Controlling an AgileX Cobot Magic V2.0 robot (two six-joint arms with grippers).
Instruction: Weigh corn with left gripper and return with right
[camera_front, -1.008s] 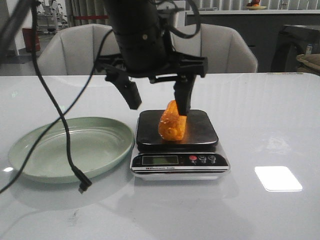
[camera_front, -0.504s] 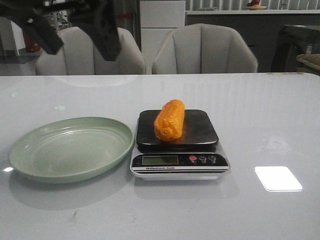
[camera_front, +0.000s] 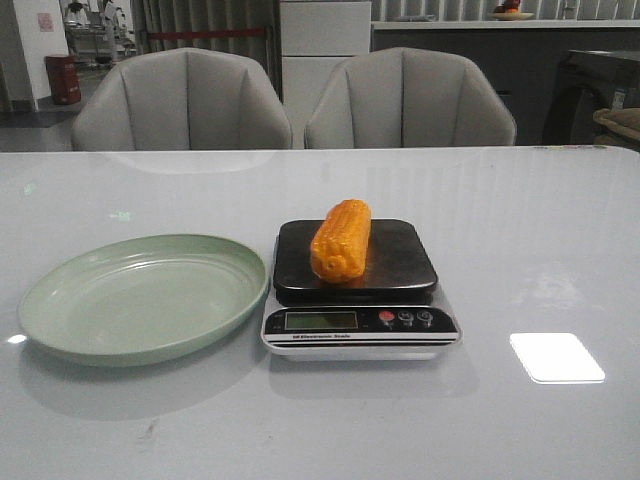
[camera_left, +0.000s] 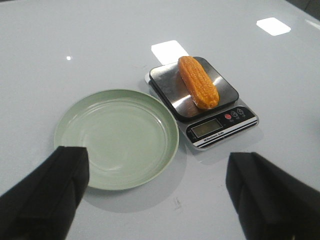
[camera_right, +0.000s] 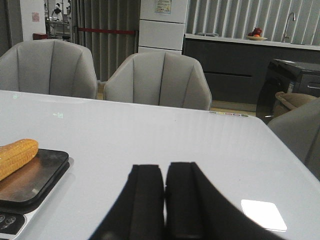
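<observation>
A glossy white tabletop (camera_front: 540, 250) is seen. The corn (camera_front: 341, 240) is laid on the scale (camera_front: 356, 285), frame centre. The left end effector (camera_left: 160, 192) is spread wide; the right end effector (camera_right: 164, 200) is partly open, empty.

I'm looking into what seems a showroom or office-style lab with a kitchen corner: a glossy white worktop (camera_front: 520, 250), two grey upholstered chairs (camera_front: 405, 100) behind it, a dark counter (camera_right: 225, 60) with a tap (camera_right: 289, 22) and fruit plate (camera_right: 256, 36), tall white cabinet (camera_right: 162, 25), and vertical blinds (camera_right: 235, 17).
</observation>
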